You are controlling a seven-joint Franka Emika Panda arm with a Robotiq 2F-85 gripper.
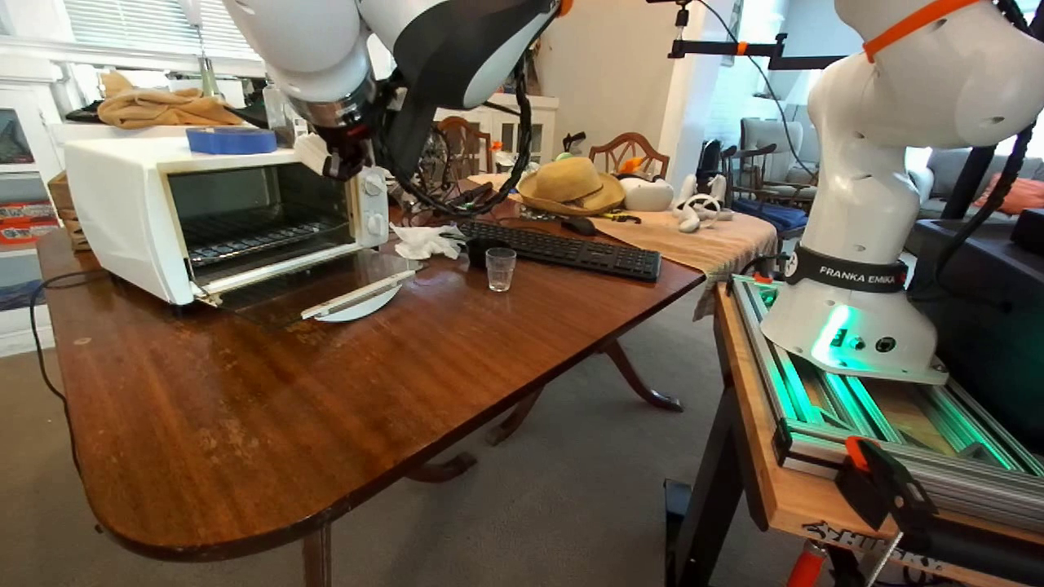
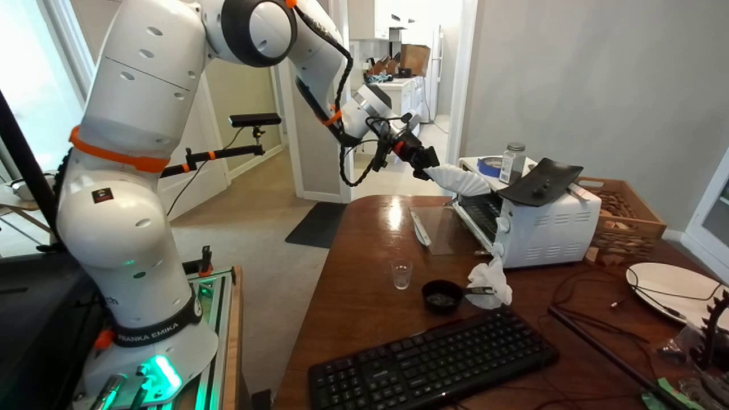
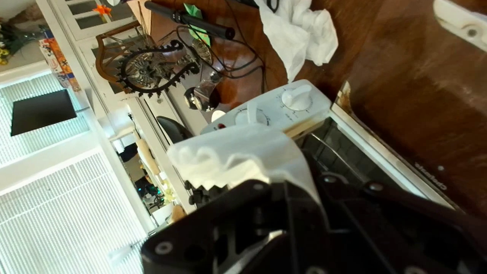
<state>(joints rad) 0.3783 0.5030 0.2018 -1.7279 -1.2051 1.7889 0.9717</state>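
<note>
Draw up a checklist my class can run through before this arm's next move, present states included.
1. Gripper holding filter: ok, gripped at one end.
2. Oven open: ok, door lowered.
3. Filter clear of oven: cannot tell, they overlap in every view.
4. Oven top free of loose things: not ok; tape, jar and black tray there.
5. Glass upright: ok.
6. Dials set: cannot tell, markings too small.

Black tool, white piece (ridged), white oven, brown table
</note>
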